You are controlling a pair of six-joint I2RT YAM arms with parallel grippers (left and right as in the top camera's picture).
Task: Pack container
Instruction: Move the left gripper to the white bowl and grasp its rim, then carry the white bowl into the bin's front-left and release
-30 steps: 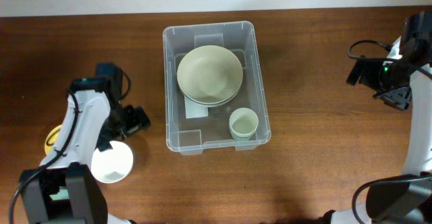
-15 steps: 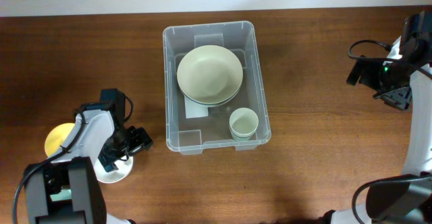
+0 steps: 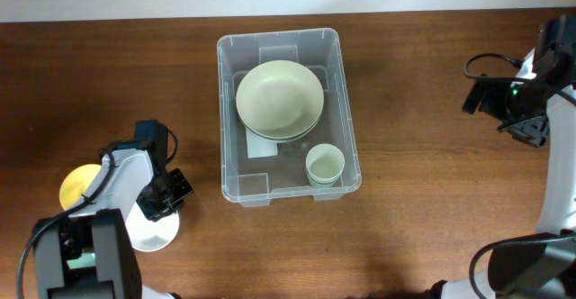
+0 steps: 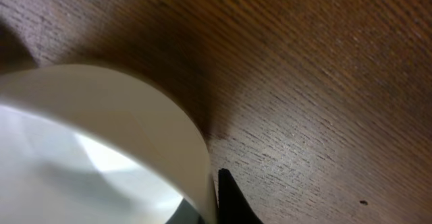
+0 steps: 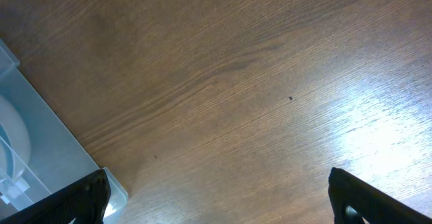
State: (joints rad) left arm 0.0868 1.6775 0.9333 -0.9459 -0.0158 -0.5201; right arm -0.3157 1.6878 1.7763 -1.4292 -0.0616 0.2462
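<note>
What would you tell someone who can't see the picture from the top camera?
A large clear plastic bin sits in the middle, holding a big pale green bowl and a small pale green cup. At lower left, the left gripper is over a white bowl beside something round and yellow.

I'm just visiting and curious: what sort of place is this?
Probably a robotics lab bench, not a kitchen: a left arm and right arm flank a wooden table, where a clear container holds stacked bowls and a cup.
</note>
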